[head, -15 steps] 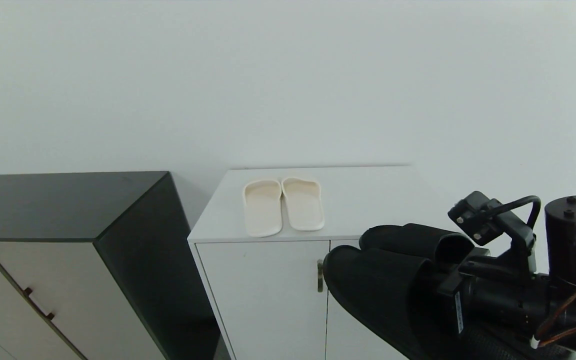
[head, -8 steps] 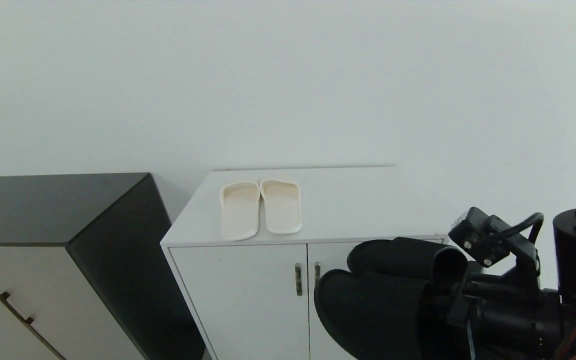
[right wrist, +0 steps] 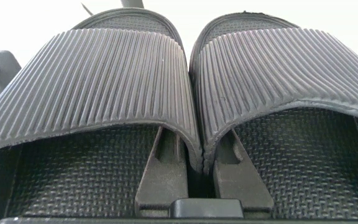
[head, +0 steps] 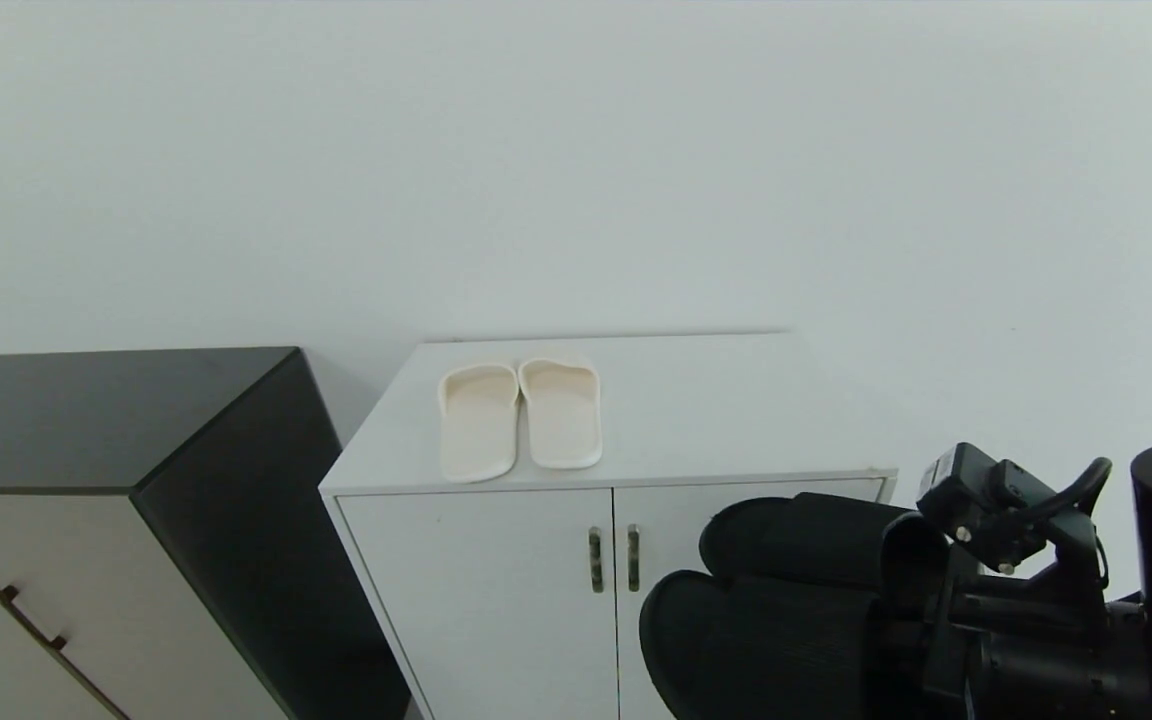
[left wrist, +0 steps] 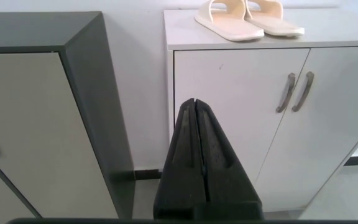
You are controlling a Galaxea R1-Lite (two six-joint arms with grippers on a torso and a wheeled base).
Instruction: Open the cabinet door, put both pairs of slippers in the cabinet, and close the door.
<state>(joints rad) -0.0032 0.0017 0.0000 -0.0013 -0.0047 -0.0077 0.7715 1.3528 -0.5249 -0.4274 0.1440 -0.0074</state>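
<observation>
black ribbed slippers [head: 786,600], a pair pressed side by side, are gripped by the right end effector [right wrist: 201,171]. one finger sits under each strap and the two pinch the touching inner edges together. in the head view the pair is low at the right, in front of the right door of the white two-door cabinet [head: 486,590]. both doors are shut, and their slim metal handles [head: 613,558] stand just beside each other at the middle seam. cream open-toe slippers [head: 519,418] lie flat and side by side on the cabinet's top, toward its left end. the left end effector [left wrist: 196,106] is closed and empty, its fingers pressed together, in front of the cabinet. a dark-topped cabinet with pale doors [head: 236,500] stands to the left.
</observation>
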